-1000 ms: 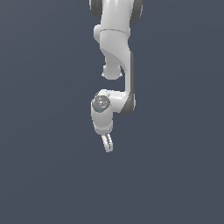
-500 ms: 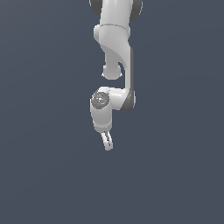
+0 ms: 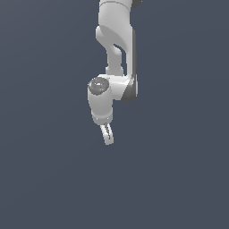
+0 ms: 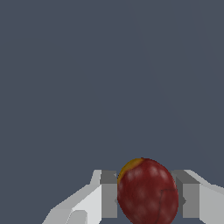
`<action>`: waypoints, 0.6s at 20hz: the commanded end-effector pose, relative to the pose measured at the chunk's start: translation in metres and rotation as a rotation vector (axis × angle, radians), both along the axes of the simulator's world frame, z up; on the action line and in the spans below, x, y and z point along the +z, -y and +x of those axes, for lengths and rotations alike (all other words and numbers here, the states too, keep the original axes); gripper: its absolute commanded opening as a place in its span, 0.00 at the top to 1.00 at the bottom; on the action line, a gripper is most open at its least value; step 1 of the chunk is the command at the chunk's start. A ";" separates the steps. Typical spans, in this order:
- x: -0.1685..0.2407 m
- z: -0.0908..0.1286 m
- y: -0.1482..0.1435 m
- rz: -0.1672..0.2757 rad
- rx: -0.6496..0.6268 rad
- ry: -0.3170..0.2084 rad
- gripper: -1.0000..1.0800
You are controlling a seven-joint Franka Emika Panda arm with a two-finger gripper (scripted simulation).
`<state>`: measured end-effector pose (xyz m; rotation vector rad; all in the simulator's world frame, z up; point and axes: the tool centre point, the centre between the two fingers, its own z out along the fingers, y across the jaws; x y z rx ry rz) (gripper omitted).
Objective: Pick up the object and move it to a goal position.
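Here the claw (image 4: 148, 199) grips the dark red object (image 4: 148, 190) above a plain grey-blue surface (image 3: 49, 179).

A small, dark red, egg-shaped object (image 4: 148, 192) with a little yellow-orange patch on one end is sitting between the two white fingers (image 4: 87, 203) of the robot gripper (image 4: 148, 199). The fingers are pressing in on it from both sides. Grey pads on the insides of the fingers are touching the red object. The red skin is looking a bit spotty, with pale speckles on it. Behind the object and the fingers, a plain, flat, dark blue-grey background (image 4: 109, 78) is filling the rest of the picture.
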<state>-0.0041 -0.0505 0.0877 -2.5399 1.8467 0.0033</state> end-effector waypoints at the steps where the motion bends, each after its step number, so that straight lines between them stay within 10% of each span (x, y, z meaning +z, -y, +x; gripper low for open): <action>1: 0.022 -0.007 0.003 0.001 0.000 0.001 1.00; 12: 0.134 -0.040 0.020 0.001 -0.002 0.000 1.00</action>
